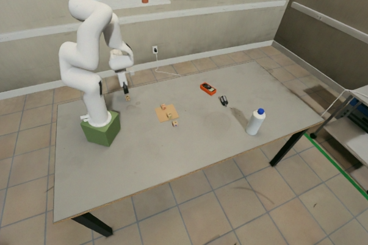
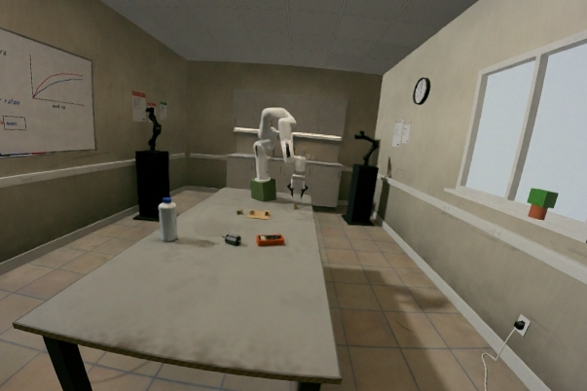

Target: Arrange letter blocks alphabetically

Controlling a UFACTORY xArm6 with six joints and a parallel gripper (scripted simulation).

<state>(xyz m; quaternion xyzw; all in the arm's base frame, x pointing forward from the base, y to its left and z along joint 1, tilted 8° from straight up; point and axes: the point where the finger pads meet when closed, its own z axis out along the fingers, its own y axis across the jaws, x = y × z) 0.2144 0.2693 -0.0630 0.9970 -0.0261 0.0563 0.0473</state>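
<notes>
A tan mat (image 1: 166,113) lies in the middle of the table. Two small wooden blocks sit on it, one at its far edge (image 1: 163,106) and one near its middle (image 1: 169,115). A third block (image 1: 174,123) lies just off the mat's near corner. A fourth block (image 1: 127,97) lies apart, near the table's far edge. My gripper (image 1: 126,89) hangs just above that fourth block, pointing down, fingers partly open and empty. The exterior view shows the gripper (image 2: 297,192) above the same block (image 2: 296,206). The letters are too small to read.
An orange meter (image 1: 208,88) and a small black clip (image 1: 223,100) lie to the right of the mat. A white bottle (image 1: 255,122) with a blue cap stands further right. My green base (image 1: 101,129) stands at the left.
</notes>
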